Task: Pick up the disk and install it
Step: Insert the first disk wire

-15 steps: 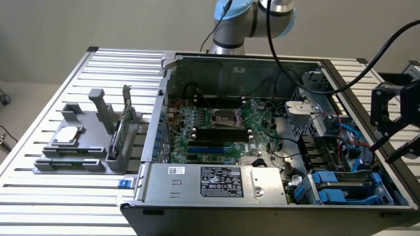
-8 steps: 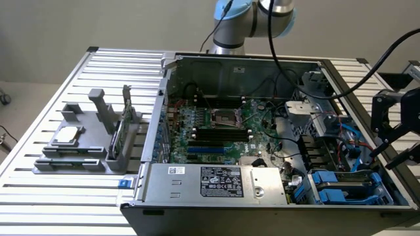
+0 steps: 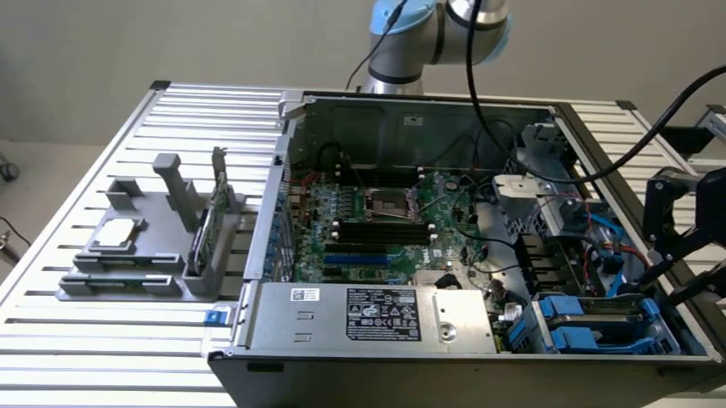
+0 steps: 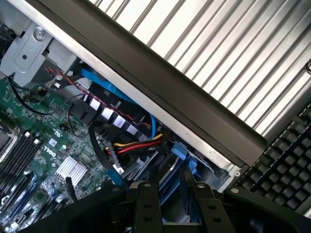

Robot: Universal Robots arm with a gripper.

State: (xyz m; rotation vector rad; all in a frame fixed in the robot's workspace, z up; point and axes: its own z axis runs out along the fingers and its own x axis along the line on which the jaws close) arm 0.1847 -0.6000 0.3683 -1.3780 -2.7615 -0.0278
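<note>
Here, disk in corner bay, just beneath tool.

Case and rack on slatted table

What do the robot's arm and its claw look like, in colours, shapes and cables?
The arm is built of round silver-grey tubes with light blue caps on the joints. Black cables run down from it. The claw is matte black, made of flat angular bars joined by small bolts.
</note>
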